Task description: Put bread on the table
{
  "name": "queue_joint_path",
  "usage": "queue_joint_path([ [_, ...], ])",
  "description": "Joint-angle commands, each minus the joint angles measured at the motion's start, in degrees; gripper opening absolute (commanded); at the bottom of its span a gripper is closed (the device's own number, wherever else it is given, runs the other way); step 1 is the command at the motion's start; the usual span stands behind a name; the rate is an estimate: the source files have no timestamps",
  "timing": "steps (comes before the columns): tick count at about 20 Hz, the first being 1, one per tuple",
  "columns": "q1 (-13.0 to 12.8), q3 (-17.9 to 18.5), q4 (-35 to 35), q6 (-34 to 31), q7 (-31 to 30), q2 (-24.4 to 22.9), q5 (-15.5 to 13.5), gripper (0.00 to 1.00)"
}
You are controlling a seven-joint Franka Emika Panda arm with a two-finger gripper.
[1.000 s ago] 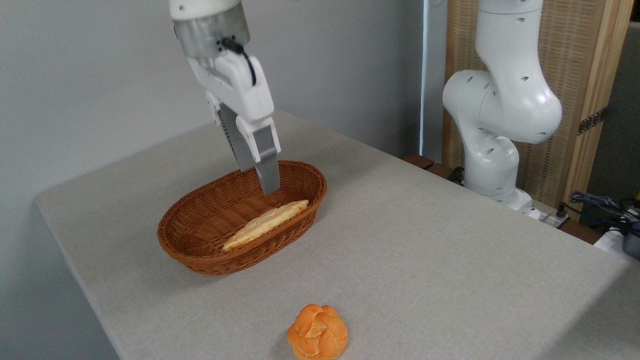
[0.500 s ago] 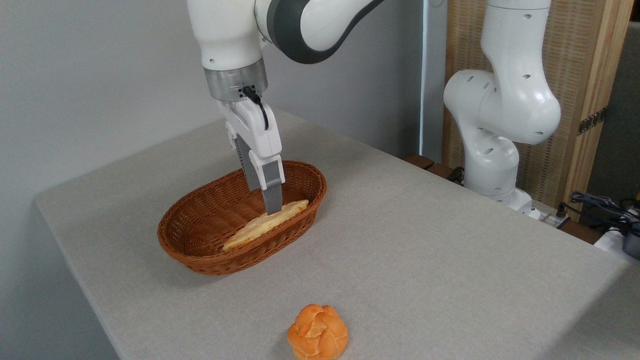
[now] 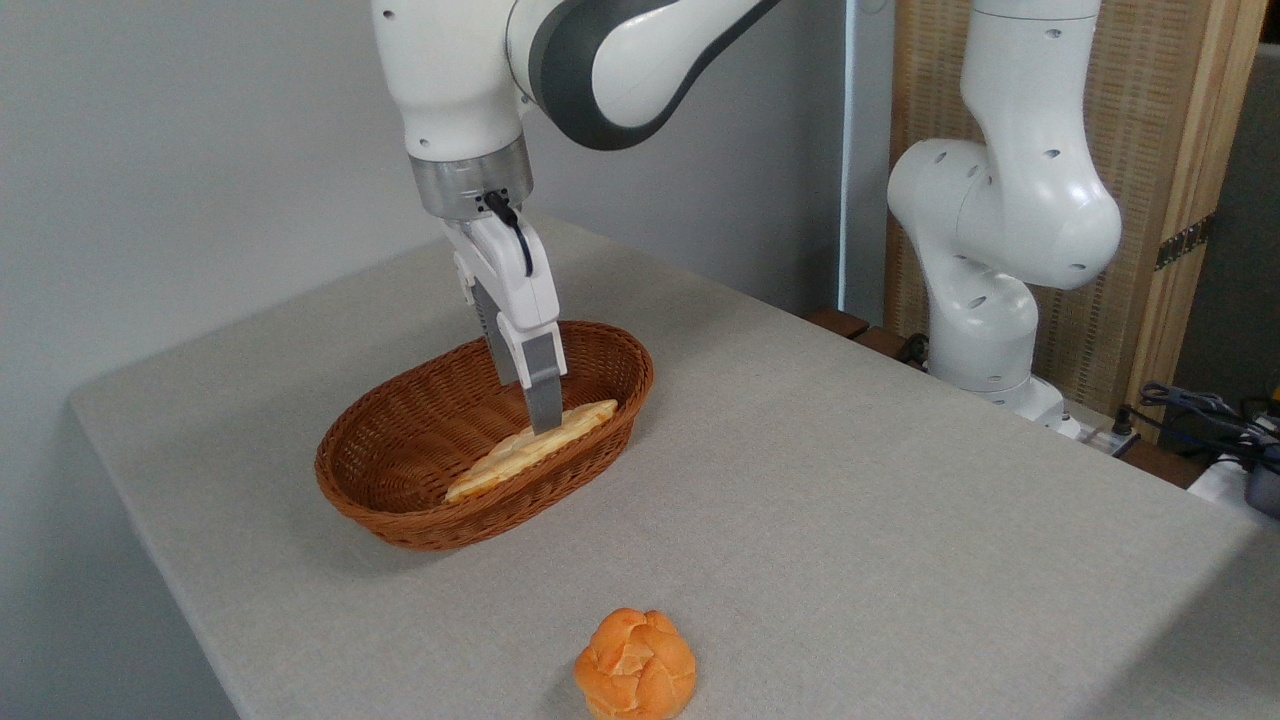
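Fingers (image 3: 543, 405) pointing straight down into the basket (image 3: 400, 500), tips at the right-hand part of the bread (image 3: 510, 452), at or just above its plaited top. Seen at a foreshortening angle, both fingers visible and apart, so the gripper is open and nothing is gripped, but impossible to tell just how wide the gap is.

Bread lying lengthwise along the near inner wall of the basket, pointed ends toward the basket's two ends, not on the counter (image 3: 850, 480) itself. Basket sitting in the left half of the counter, well back from the near edge.

Compared with half a second ago: hardly any change, tips a touch lower against the bread. Compared with a second ago: markedly lower, then hanging above the loaf near the basket's far rim. Bread, basket and bun unmoved.

Count: one braided bread, one wicker basket, one round orange bun (image 3: 634, 664) close to the near edge, well apart from the basket, and one arm (image 3: 1000, 210) based beyond the far right edge.
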Motion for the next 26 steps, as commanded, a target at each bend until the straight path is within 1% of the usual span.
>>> queue_joint_path([
  [1,-0.08,-0.76,-2.05,3.57,0.48,0.13,-1.01,1.00],
  [7,-0.17,-1.64,-3.11,4.53,0.57,1.09,-0.84,1.00],
  [14,-0.17,-1.73,-3.11,5.15,1.01,1.89,0.13,1.00],
  [15,-0.17,-1.73,-3.11,5.24,1.10,1.89,0.39,1.00],
  [17,-0.17,-1.82,-3.37,5.76,1.01,2.06,2.14,1.00],
  [20,-0.17,-2.87,-3.72,6.64,1.01,3.02,2.68,1.00],
  [26,-0.26,-3.13,-5.13,8.22,0.92,3.47,2.68,1.00],
])
